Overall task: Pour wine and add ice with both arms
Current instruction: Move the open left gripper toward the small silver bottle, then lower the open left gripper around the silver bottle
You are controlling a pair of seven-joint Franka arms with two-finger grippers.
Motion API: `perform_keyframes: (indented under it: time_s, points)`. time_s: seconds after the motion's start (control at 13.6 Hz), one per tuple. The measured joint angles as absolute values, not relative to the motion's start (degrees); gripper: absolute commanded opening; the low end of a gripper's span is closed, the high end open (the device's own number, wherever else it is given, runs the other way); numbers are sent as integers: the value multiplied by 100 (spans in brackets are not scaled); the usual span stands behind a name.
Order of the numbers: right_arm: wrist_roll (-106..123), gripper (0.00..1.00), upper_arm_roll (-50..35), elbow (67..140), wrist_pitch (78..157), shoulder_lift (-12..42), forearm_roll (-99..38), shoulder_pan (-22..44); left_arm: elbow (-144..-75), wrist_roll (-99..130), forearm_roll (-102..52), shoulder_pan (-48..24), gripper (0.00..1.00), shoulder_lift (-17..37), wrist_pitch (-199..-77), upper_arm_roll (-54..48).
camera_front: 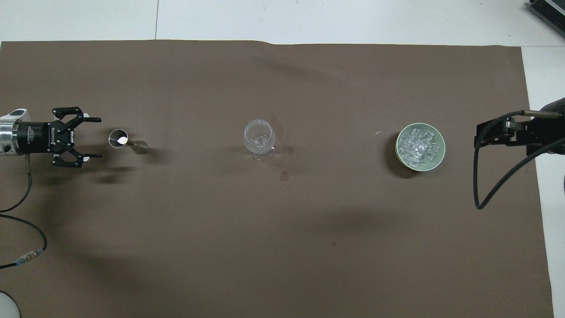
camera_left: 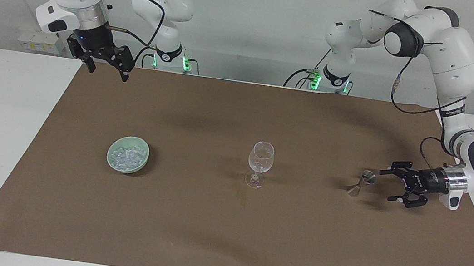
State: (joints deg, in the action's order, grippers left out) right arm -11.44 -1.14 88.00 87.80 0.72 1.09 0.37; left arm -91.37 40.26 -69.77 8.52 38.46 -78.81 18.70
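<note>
Overhead view: one glass, one bowl.

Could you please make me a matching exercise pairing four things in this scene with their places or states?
Things:
1. ice
2. stemmed glass
3. metal jigger
4. right gripper

Places or states:
A. stands mid-mat, between bowl and jigger
B. raised, open, above the mat's right side in the overhead view
C. heaped in the pale green bowl
D. just ahead of the left gripper's open jaws

Pairs: 1-C, 2-A, 3-D, 4-B
</note>
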Motion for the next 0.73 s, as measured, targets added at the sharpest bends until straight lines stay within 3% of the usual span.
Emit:
perform_keyframes:
  time_s: [0.73]
  points:
    - [-1144,100,-114,8800,8780,72,109,37,-9245,3581,-7217,724,100,4005,-7895,1767]
